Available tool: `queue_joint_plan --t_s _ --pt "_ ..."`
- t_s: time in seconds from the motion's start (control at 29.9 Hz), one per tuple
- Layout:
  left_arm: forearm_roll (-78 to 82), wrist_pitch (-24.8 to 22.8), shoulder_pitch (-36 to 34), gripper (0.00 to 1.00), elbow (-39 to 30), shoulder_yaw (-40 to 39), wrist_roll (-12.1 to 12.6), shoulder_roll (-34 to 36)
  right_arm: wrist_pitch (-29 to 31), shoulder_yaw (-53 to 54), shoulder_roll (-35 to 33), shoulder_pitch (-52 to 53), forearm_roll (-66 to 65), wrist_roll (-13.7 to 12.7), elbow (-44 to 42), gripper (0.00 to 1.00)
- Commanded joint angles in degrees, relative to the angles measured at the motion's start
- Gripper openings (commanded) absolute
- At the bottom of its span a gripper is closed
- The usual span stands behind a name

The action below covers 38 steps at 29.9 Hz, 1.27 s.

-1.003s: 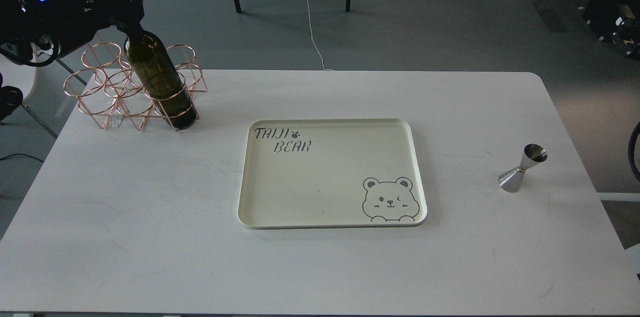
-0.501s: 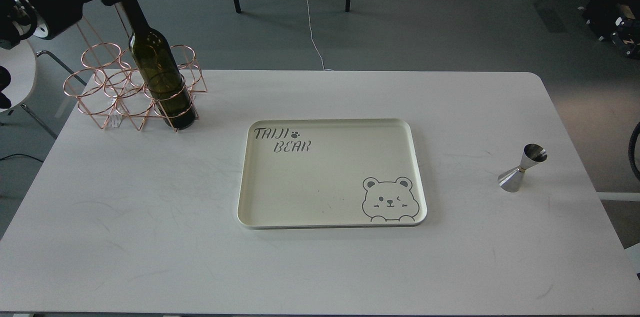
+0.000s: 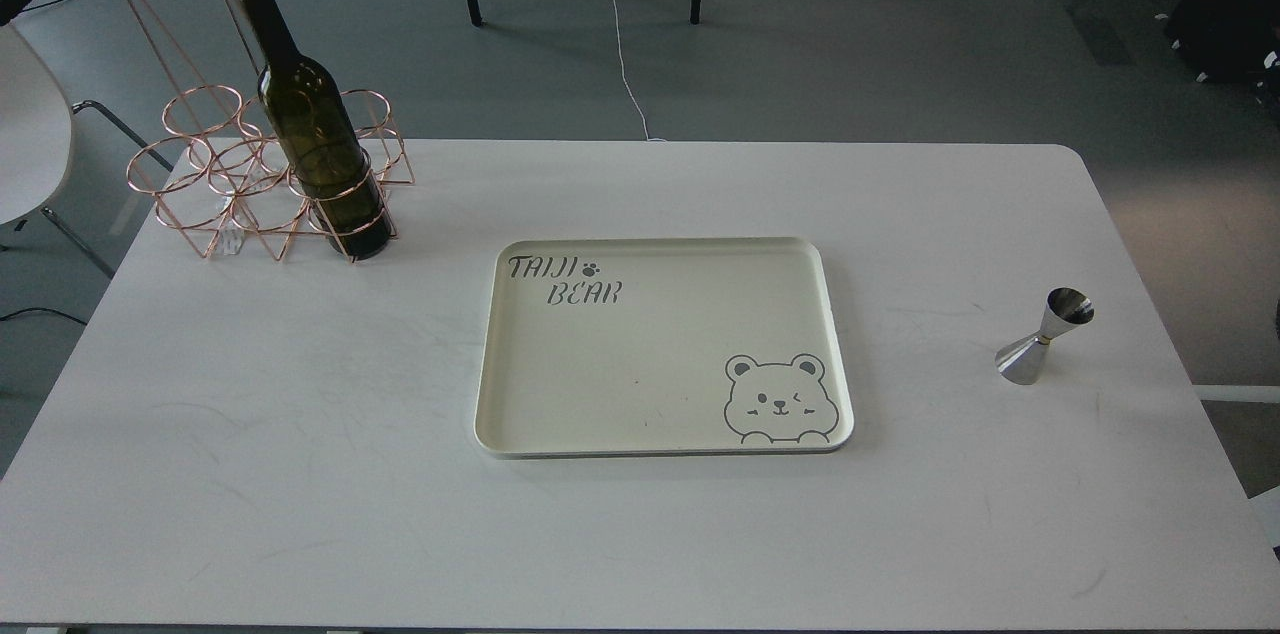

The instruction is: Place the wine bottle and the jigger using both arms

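Glass, dark olive-green and smooth, makes up the wine bottle (image 3: 310, 129): a tall cylinder with rounded shoulders and a long narrow neck, bearing no label. It stands upright in one ring of a copper-coloured wire rack (image 3: 215, 179) at the bench's far left corner. The rack is thin rod bent into circles and zigzag triangles, with a tall handle wound in a coil at its top.

At the middle of the white bench (image 3: 300, 474), whose matte top carries faint scuffs, lies a cream rectangular tray (image 3: 660, 419) with rounded corners and a low raised rim. Its floor reads "TAIJI BEAR" beside a small paw print, and a winking cartoon bear is drawn in its near right corner.

Polished steel forms the jigger (image 3: 1045, 336), two cones joined at a thin gold waist. It stands near the right edge, well apart from the tray.

Neither gripper appears in the head view, so how their jaws stand cannot be told.
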Motion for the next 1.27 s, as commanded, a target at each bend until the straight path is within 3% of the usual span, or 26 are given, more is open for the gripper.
queue_joint_plan --t_s 0.0,0.17,0.27,0.43,0.84,1.24 --pt "-9.6 -3.9 2.1 0.98 4.2 -0.1 -0.6 -3.5 0.2 0.1 0.1 -0.9 0.8 -0.6 -0.1 0.99" --pt "-22.4 -15.7 4.4 0.98 14.0 -0.2 -1.4 -8.7 0.2 0.1 1.1 -2.9 9.0 -1.5 -0.1 0.99" --pt "-26.1 -19.3 5.4 0.98 18.5 -0.4 -1.5 -10.8 0.2 0.1 2.0 -3.4 14.2 -4.4 -0.2 0.99" --pt "-33.3 -21.5 7.2 0.98 20.2 -0.6 -1.4 -11.8 0.2 0.2 3.2 -4.8 19.1 -6.4 -0.2 0.99" --pt "-42.2 -23.5 13.3 0.98 20.3 -4.3 -1.5 -17.2 0.2 1.9 7.1 -6.7 19.6 -6.3 -0.2 0.99" --pt "-42.1 -23.5 13.7 0.98 20.1 -5.8 -1.5 -17.5 0.2 2.4 7.7 -6.4 19.2 -5.7 0.0 0.99"
